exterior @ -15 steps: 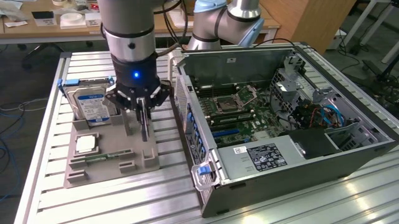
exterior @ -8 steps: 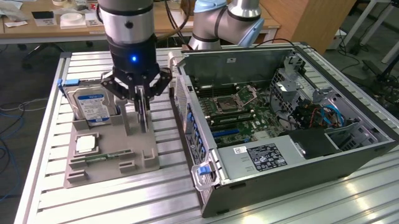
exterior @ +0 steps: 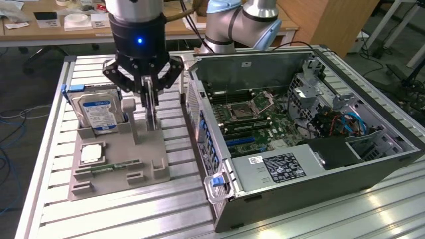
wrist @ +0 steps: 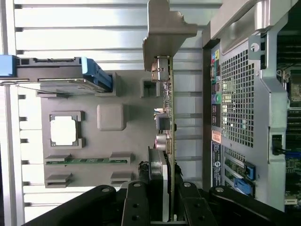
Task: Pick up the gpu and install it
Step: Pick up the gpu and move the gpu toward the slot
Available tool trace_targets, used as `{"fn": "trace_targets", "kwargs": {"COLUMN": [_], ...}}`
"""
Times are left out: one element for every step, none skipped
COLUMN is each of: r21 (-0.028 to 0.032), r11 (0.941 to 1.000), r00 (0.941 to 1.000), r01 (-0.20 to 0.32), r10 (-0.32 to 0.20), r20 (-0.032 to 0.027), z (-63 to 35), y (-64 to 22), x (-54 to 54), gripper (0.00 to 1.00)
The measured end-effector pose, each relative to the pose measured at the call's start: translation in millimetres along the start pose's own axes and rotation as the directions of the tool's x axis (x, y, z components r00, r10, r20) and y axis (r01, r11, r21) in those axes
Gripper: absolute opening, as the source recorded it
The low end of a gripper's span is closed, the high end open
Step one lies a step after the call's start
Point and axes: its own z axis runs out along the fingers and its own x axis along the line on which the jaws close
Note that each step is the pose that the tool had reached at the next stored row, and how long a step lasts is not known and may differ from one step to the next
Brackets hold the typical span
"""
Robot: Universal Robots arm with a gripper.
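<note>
The gpu point(exterior: 152, 118) is a thin card held on edge above the grey holder tray point(exterior: 113, 177), its lower edge out of the tray's slot. My gripper point(exterior: 150, 102) reaches down over it from above, shut on the card's upper part. In the wrist view the gpu point(wrist: 168, 94) shows edge-on with its metal bracket point(wrist: 164, 28) at the far end, and my gripper point(wrist: 170, 176) clamps it from both sides. The open computer case point(exterior: 292, 164) lies just to the exterior view's right, motherboard point(exterior: 252, 124) exposed.
In the tray stand a silver blue-labelled hard drive point(exterior: 99, 112), a square processor point(exterior: 91, 153) and a green memory stick point(exterior: 113, 168). The case's rear wall point(wrist: 240, 103) rises close beside the card. Everything rests on a slatted aluminium table point(exterior: 133, 219).
</note>
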Motion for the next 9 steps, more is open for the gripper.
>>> {"fn": "trace_targets", "kwargs": {"r21": [0.0, 0.0, 0.0001, 0.0001, 0.0, 0.0001, 0.0001, 0.0001, 0.0001], "r11": [1.0, 1.0, 1.0, 1.0, 1.0, 1.0, 1.0, 1.0, 1.0], "r00": [1.0, 1.0, 1.0, 1.0, 1.0, 1.0, 1.0, 1.0, 1.0], "r01": [0.0, 0.0, 0.0, 0.0, 0.0, 0.0, 0.0, 0.0, 0.0], "r10": [0.0, 0.0, 0.0, 0.0, 0.0, 0.0, 0.0, 0.0, 0.0], "r20": [-0.0001, -0.0002, -0.0004, -0.0005, -0.0005, -0.0006, -0.0008, -0.0008, -0.0009], "z": [-4.8, -9.3, -13.8, -18.0, -22.0, -26.5, -31.0, -35.7, -40.2], "y": [0.2, 0.4, 0.5, 0.7, 0.8, 1.0, 1.2, 1.3, 1.5], "x": [-0.1, -0.1, -0.2, -0.3, -0.4, -0.4, -0.5, -0.6, -0.6], "gripper": [0.28, 0.28, 0.28, 0.28, 0.28, 0.28, 0.28, 0.28, 0.28]}}
